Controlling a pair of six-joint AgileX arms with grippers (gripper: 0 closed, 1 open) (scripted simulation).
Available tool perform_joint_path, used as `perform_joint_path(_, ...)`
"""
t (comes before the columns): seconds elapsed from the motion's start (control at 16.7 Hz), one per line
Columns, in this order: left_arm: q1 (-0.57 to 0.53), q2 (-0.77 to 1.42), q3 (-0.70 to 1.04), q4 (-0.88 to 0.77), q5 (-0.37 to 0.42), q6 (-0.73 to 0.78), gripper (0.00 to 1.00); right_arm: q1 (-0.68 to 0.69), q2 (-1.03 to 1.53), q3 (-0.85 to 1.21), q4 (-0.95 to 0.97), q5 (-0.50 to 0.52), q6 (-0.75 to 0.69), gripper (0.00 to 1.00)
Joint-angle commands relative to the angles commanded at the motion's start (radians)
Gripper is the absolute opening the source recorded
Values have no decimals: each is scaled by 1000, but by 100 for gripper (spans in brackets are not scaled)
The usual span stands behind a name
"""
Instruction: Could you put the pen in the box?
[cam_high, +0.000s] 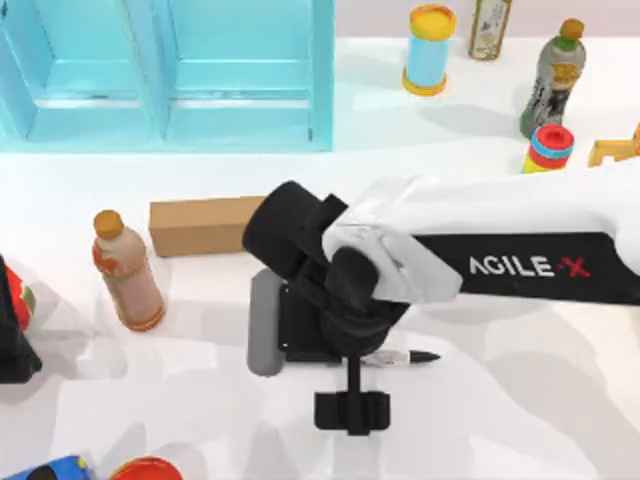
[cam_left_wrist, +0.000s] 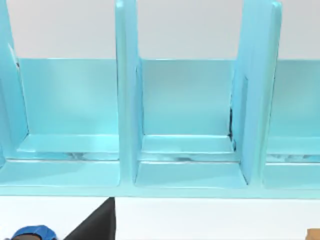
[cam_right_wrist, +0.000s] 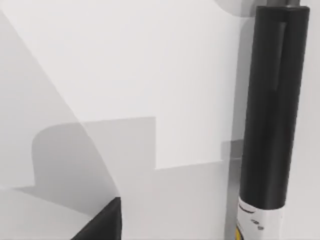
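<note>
The blue shelf (cam_high: 165, 75) fills the table's (cam_high: 520, 400) far left. The right arm (cam_high: 500, 250), lettered "AGILE-X", reaches in from the right, its gripper (cam_high: 350, 375) low over the pen (cam_high: 415, 357) at table centre; whether its fingers are apart I cannot tell. It partly covers the tan box (cam_high: 200, 225). An orange-capped bottle (cam_high: 128, 272) stands left; more bottles (cam_high: 553, 80) stand far right.

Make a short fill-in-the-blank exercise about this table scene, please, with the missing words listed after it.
1. The right arm reaches over the ____, whose tip lies on the table.
2. The cardboard box stands in front of the ____ shelf.
3. The bottle beside the box has an ____ cap.

Missing words: pen; blue; orange
</note>
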Motion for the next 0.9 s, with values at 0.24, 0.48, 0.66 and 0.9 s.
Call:
perform_joint_path(0.24,0,0,0,0,0,0,100,0,0,0,0,0,0,55)
perform_joint_path(0.48,0,0,0,0,0,0,100,0,0,0,0,0,0,25)
perform_joint_path(0.66,0,0,0,0,0,0,100,0,0,0,0,0,0,2)
perform_joint_path(0.9,0,0,0,0,0,0,100,0,0,0,0,0,0,0)
